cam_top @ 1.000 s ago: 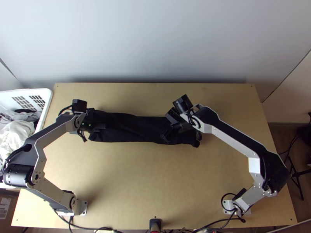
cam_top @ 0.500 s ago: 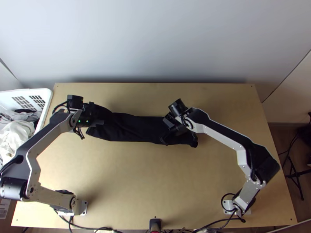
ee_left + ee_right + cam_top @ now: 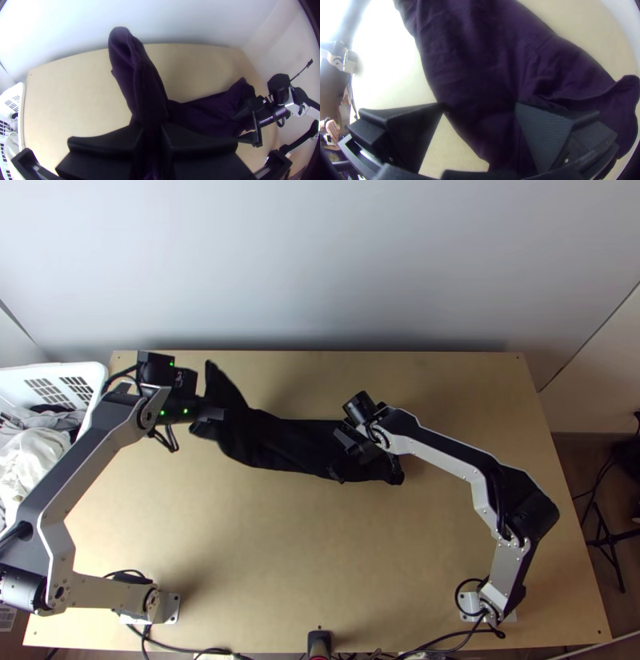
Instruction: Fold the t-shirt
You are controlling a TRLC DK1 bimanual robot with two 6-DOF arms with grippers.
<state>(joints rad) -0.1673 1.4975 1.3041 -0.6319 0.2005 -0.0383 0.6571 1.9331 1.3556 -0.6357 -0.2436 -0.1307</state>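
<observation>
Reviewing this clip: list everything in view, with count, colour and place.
T-shirt: one, dark cloth, long narrow strip across the table, one end raised.
Wooden table: one, light brown, beneath the t-shirt.
Slatted plastic basket: one, white, beside the table in the top view.
Clothes: count unclear, white and grey, in the basket.
Wall: pale grey, beyond the table.
Thin-legged stand: one, black, top view's right edge.
Arms: two, silver-grey and black, at the table.
Left gripper: one, black, jaws closed on the t-shirt.
Right gripper: one, black, jaws open at the t-shirt.

No legible txt or nos.
</observation>
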